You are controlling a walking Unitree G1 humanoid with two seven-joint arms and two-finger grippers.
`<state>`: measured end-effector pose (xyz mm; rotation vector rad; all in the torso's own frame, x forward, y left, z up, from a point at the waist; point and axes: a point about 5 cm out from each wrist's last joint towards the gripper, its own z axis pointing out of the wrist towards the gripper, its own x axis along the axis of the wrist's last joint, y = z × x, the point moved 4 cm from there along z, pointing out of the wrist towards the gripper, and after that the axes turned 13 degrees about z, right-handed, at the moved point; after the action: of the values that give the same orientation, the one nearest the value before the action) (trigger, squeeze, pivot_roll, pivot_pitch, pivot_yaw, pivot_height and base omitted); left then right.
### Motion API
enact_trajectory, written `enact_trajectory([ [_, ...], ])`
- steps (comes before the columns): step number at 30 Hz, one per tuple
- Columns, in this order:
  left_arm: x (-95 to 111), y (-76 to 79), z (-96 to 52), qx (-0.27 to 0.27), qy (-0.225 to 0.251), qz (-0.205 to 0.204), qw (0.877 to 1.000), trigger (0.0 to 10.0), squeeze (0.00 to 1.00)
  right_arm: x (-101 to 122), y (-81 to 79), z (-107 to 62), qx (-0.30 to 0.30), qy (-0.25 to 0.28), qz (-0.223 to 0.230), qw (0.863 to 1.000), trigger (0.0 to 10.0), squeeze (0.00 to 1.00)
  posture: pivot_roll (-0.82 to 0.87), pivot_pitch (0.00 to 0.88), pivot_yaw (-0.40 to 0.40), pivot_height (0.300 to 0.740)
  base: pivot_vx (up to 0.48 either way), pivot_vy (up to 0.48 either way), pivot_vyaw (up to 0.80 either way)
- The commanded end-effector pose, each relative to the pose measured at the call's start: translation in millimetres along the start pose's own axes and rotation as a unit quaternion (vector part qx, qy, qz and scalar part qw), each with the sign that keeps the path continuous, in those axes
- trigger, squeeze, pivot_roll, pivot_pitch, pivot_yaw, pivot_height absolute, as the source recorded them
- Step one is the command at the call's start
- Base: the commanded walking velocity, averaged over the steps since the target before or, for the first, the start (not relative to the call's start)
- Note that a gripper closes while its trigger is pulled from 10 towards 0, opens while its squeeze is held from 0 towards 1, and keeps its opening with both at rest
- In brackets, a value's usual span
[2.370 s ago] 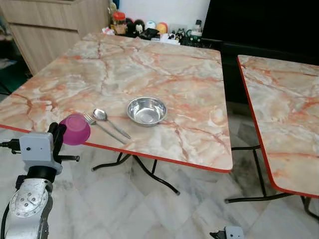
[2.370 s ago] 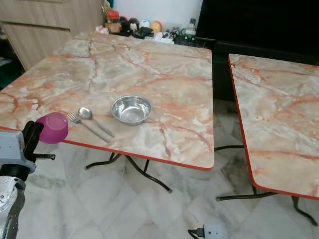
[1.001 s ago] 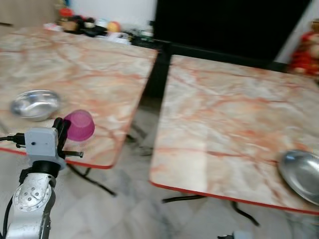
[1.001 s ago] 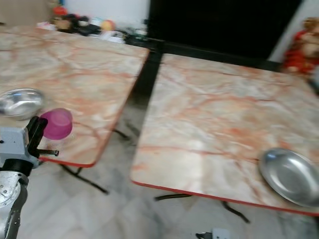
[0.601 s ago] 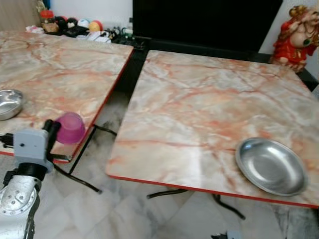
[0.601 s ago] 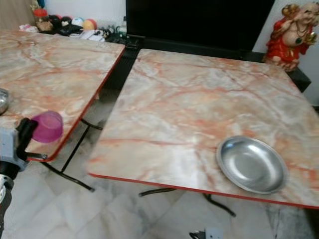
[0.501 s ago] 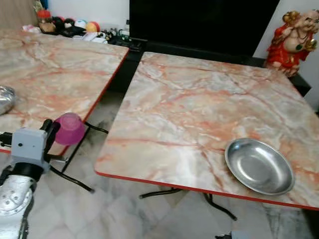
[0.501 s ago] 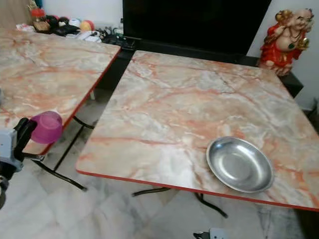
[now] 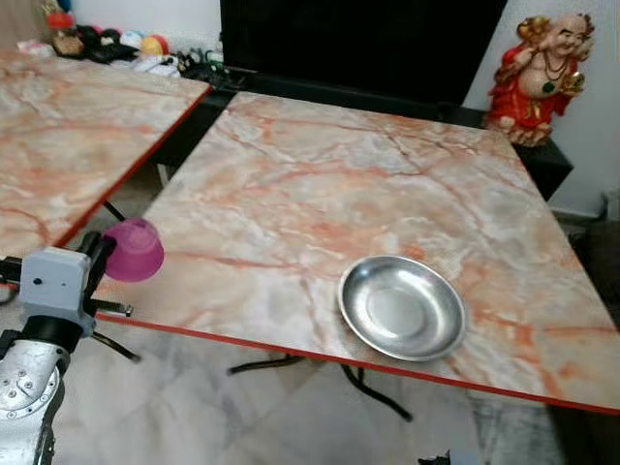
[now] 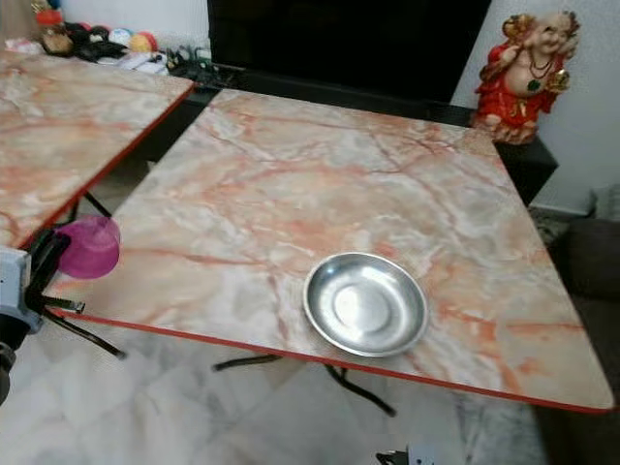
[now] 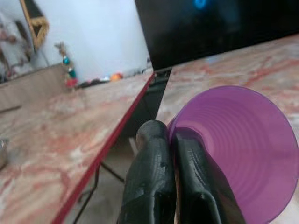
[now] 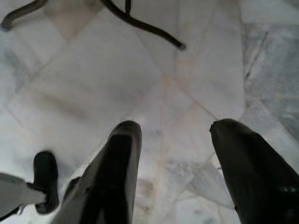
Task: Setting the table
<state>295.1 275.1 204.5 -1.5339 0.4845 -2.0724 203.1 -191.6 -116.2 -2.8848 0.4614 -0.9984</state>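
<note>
Before the robot, left eye view: marble counter [image 9: 320, 184] with a steel plate [image 9: 401, 307] near its front edge; left gripper [image 9: 100, 258] at the counter's left corner, fingers clamped on the rim of a purple cup [image 9: 133, 249]. Left wrist view: two black fingers [image 11: 150, 177] pressed together, pinching the cup's wall. Right wrist view: right gripper [image 12: 175, 154] hanging over the tiled floor [image 12: 140, 79], fingers spread apart.

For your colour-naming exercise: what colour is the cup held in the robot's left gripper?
The cup is translucent purple-pink, clearest in the left wrist view.
</note>
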Motion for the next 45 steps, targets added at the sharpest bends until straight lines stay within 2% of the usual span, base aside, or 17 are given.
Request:
enact_trajectory([
  [1, 7.1, -3.9, 3.1, 0.002, 0.013, 0.003, 1.000, 10.0, 0.00, -2.0, 4.5, -0.8, -0.006, -0.003, 0.003, 1.000, 10.0, 0.00, 0.16, 0.116, -0.077, 0.740, 0.000, -0.458, 0.00],
  [6, 6.5, -5.5, 4.0, 0.001, 0.011, 0.003, 1.000, 10.0, 0.00, -2.0, 4.7, -0.9, -0.007, -0.003, 0.005, 1.000, 10.0, 0.00, 0.16, 0.125, -0.077, 0.740, 0.000, -0.455, 0.00],
  [11, 0.8, 1.2, 4.2, -0.034, -0.010, -0.030, 0.999, 10.0, 0.00, -1.6, 5.3, -0.9, -0.008, -0.002, 0.003, 1.000, 10.0, 0.00, 0.16, 0.137, -0.079, 0.740, 0.000, -0.052, 0.00],
  [15, -2.9, -1.5, 4.3, -0.042, -0.020, -0.050, 0.998, 10.0, 0.00, -1.3, 5.4, -0.8, -0.008, -0.002, 0.003, 1.000, 10.0, 0.00, 0.16, 0.139, -0.079, 0.740, 0.000, 0.000, 0.00],
  [17, -3.4, -3.1, 5.6, -0.041, -0.027, -0.081, 0.996, 10.0, 0.00, -1.2, 5.2, -0.8, -0.008, -0.002, 0.003, 1.000, 10.0, 0.00, 0.16, 0.140, -0.079, 0.740, 0.000, 0.000, 0.00],
  [18, -3.4, -3.1, 5.6, -0.041, -0.027, -0.081, 0.996, 10.0, 0.00, -1.2, 5.2, -0.8, -0.008, -0.002, 0.003, 1.000, 10.0, 0.00, 0.16, 0.140, -0.079, 0.740, 0.000, 0.000, 0.00],
  [20, -3.6, -1.9, 6.0, -0.037, -0.031, -0.134, 0.990, 10.0, 0.00, -1.1, 5.2, -0.7, -0.008, -0.002, 0.003, 1.000, 10.0, 0.00, 0.16, 0.137, -0.078, 0.740, 0.000, 0.000, 0.00],
  [22, -2.0, 1.6, 5.8, -0.044, -0.029, -0.145, 0.988, 10.0, 0.00, -1.0, 5.3, -0.7, -0.009, -0.002, 0.003, 1.000, 10.0, 0.00, 0.16, 0.135, -0.078, 0.740, 0.000, 0.000, 0.00],
  [28, 1.4, 11.8, 5.1, -0.073, -0.031, -0.146, 0.986, 10.0, 0.00, -1.4, 5.2, -0.8, -0.008, -0.002, 0.004, 1.000, 10.0, 0.00, 0.16, 0.125, -0.079, 0.740, 0.000, 0.000, 0.00],
  [32, 3.0, 9.4, 6.4, -0.075, -0.030, -0.151, 0.985, 10.0, 0.00, -1.7, 5.1, -0.8, -0.007, -0.003, 0.003, 1.000, 10.0, 0.00, 0.16, 0.121, -0.078, 0.740, 0.000, 0.000, 0.00],
  [45, 4.6, 7.4, 8.0, -0.073, -0.029, -0.156, 0.985, 10.0, 0.00, -1.8, 4.8, -0.8, -0.006, -0.003, 0.005, 1.000, 10.0, 0.00, 0.16, 0.118, -0.080, 0.740, 0.348, 0.000, 0.00],
])
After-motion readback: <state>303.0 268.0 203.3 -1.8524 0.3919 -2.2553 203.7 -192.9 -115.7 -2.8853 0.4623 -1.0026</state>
